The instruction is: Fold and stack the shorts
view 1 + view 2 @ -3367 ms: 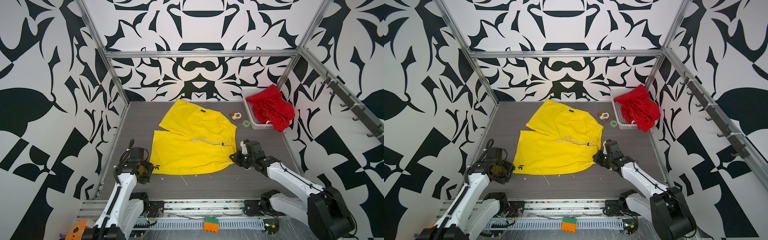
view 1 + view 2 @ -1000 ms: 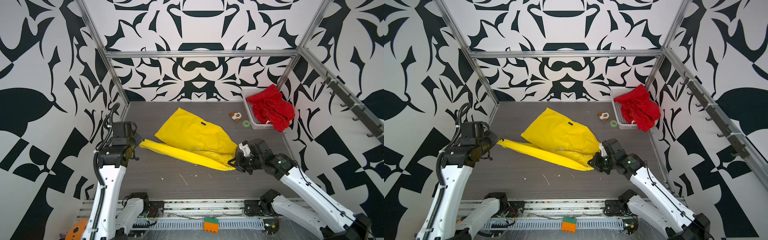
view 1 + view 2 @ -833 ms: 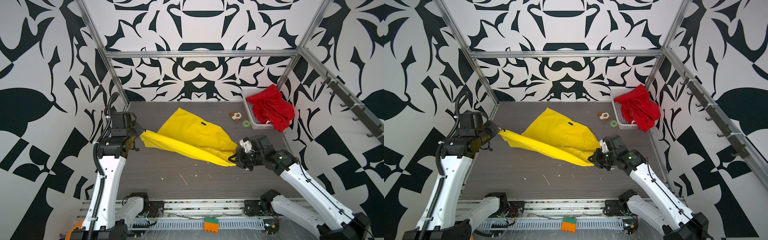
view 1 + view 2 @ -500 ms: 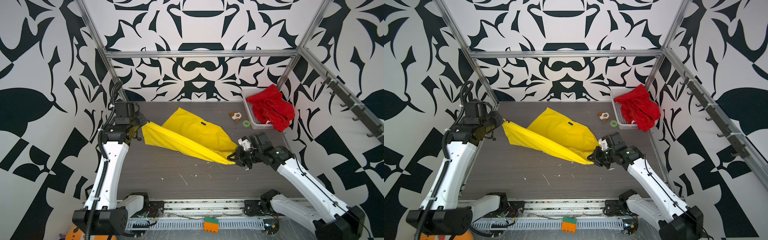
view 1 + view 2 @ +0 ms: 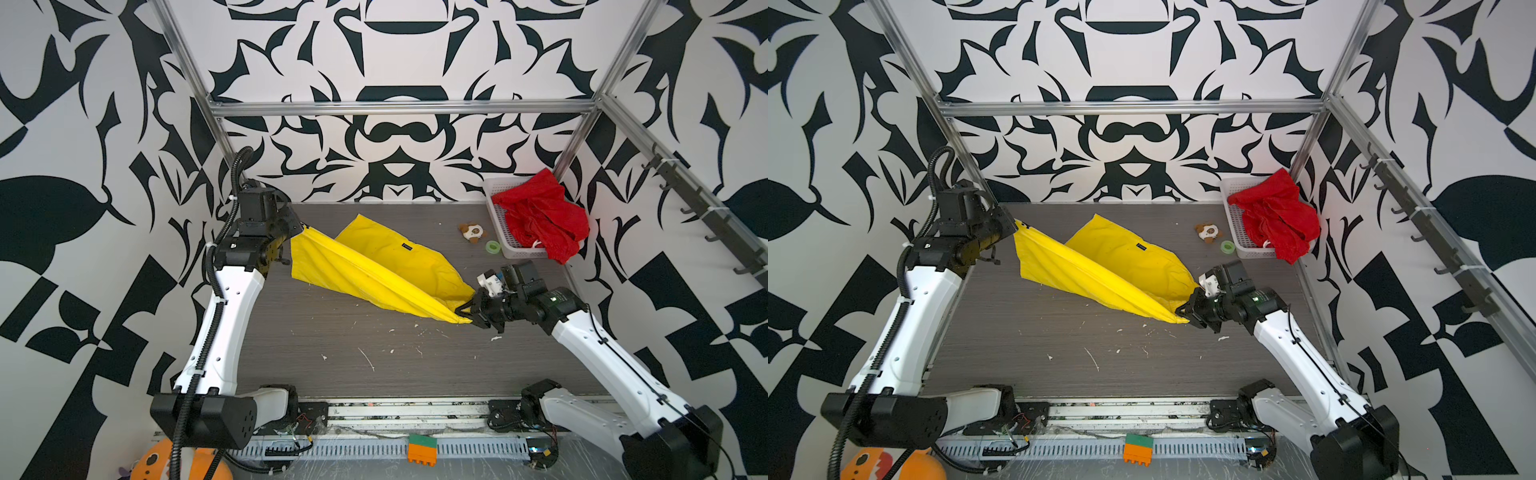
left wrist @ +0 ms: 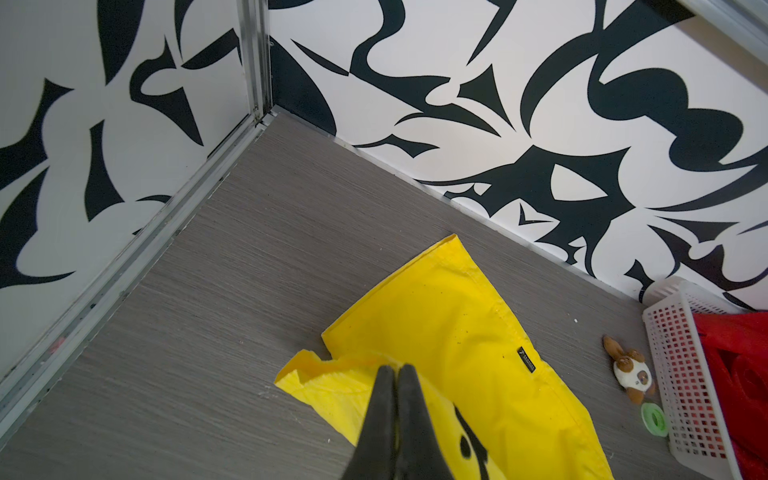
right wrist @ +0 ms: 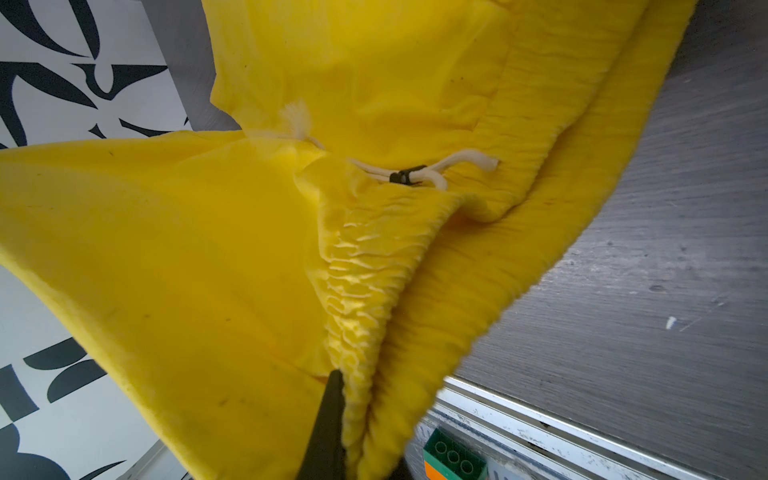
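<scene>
The yellow shorts (image 5: 374,270) (image 5: 1100,270) hang stretched between my two grippers above the grey table, one leg raised and the other leg still lying flat on the table behind it. My left gripper (image 5: 300,227) (image 5: 1013,224) (image 6: 395,374) is shut on the yellow shorts at a leg hem, high at the far left. My right gripper (image 5: 464,312) (image 5: 1183,312) (image 7: 353,399) is shut on the gathered waistband, low at the right. The red shorts (image 5: 540,216) (image 5: 1275,216) (image 6: 739,374) lie heaped in the white basket.
The white mesh basket (image 5: 496,216) (image 5: 1235,216) (image 6: 681,374) stands in the far right corner. A small plush toy (image 5: 471,232) (image 5: 1208,232) (image 6: 631,372) and a green ring (image 5: 492,246) (image 5: 1227,246) (image 6: 653,419) lie beside it. Patterned walls close in on three sides.
My left gripper has carried its leg hem farther back and up toward the far left corner. The right gripper has held the waistband nearly in place, so the raised leg swings over toward the back.
</scene>
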`<state>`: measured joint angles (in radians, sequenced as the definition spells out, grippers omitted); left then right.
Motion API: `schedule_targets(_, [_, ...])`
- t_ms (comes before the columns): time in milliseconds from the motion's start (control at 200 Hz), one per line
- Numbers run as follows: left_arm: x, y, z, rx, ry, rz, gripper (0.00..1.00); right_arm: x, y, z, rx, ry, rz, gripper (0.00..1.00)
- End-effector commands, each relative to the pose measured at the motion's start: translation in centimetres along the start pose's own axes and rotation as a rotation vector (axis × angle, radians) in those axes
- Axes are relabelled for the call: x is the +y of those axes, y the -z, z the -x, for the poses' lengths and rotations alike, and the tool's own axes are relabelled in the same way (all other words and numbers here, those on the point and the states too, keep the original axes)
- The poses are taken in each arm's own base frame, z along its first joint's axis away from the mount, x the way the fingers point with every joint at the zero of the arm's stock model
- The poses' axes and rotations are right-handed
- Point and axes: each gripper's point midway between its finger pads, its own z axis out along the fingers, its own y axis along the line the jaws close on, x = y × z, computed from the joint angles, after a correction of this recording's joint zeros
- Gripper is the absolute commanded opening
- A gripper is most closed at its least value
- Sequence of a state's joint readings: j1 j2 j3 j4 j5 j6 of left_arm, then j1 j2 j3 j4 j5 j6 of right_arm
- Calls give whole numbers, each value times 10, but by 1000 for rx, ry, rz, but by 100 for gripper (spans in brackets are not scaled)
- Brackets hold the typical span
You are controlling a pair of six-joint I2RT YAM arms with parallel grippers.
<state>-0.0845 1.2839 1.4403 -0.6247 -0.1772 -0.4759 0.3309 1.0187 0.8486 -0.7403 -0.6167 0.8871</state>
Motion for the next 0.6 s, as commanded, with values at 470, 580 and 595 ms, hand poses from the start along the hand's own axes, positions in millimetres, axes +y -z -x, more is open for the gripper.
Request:
schedule_targets(470, [-30, -31, 61, -218, -23, -73, 0, -15, -1, 1, 5, -31, -42, 0])
schedule_targets(580, [-34, -40, 61, -210, -29, -75, 0, -17, -2, 1, 8, -36, -42, 0])
schedule_targets(595, [-34, -42, 60, -206, -28, -75, 0, -17, -2, 1, 7, -37, -42, 0])
